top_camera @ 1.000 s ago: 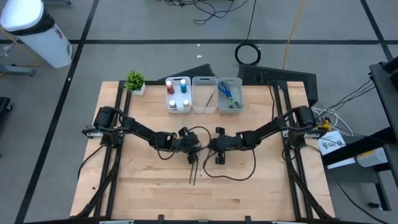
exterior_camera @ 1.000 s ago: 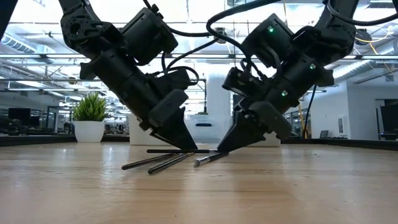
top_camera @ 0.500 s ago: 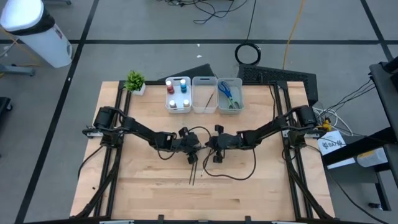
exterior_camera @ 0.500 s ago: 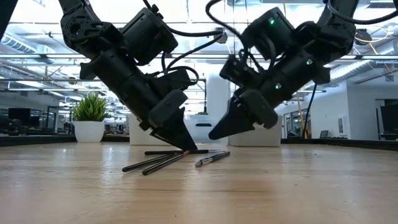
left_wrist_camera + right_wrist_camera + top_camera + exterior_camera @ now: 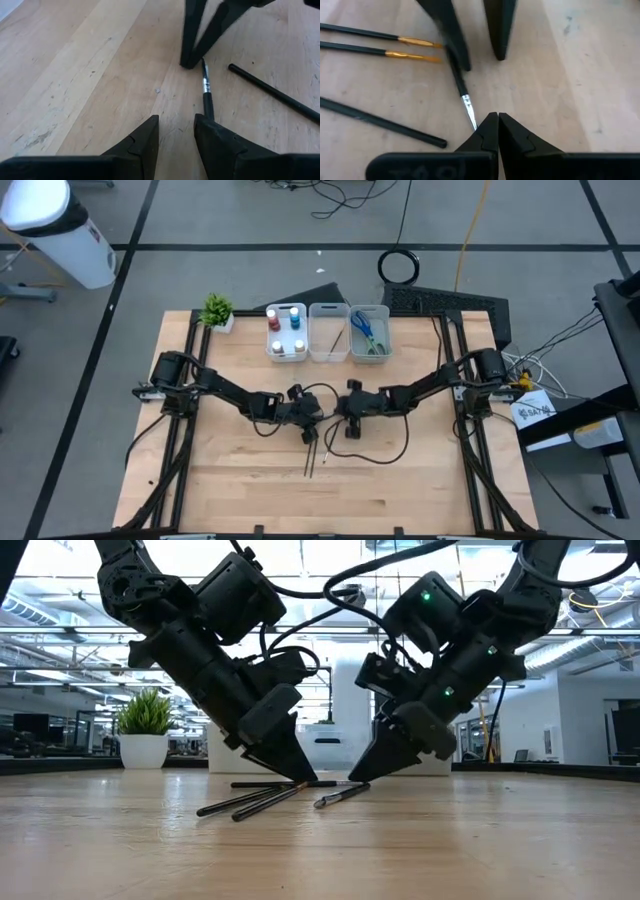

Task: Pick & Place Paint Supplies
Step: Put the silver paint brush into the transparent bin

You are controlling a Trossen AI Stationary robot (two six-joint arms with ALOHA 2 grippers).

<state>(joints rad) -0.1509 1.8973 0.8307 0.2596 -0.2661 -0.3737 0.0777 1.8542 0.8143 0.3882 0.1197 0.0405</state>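
Observation:
Several thin dark brushes (image 5: 313, 458) lie flat on the table's middle. One with a silver ferrule (image 5: 466, 104) lies between both grippers; two with gold ferrules (image 5: 400, 39) and another silver-ferruled brush (image 5: 380, 122) lie beside it. My left gripper (image 5: 176, 120) is open with its tips down at the table (image 5: 300, 778). My right gripper (image 5: 493, 116) is shut, its tips at the table (image 5: 357, 778) by the silver-ferruled brush's bristle end. Paint bottles (image 5: 285, 330) and scissors (image 5: 366, 330) sit in bins at the far edge. My left gripper slants down from the table's left, and one finger (image 5: 456, 47) stands over the silver-ferruled brush's handle (image 5: 206, 97). Whether it touches the brush, I cannot tell. My right gripper slants down from the table's right. Its shut fingertips stand right beside the brush's bristle end (image 5: 472, 120); whether they touch it, I cannot tell.
Three whitish bins stand in a row at the far edge: bottles (image 5: 286, 332), a brush (image 5: 329, 330), scissors (image 5: 369, 330). A small potted plant (image 5: 216, 311) stands to their left. A dark cable (image 5: 385, 452) loops on the table near my right gripper.
My right gripper rose off the table and tipped a little, then came back down to the same spot by the brush's bristle end, staying shut. The silver-ferruled brush turned slightly on the table as the gripper lifted. My left gripper kept still.

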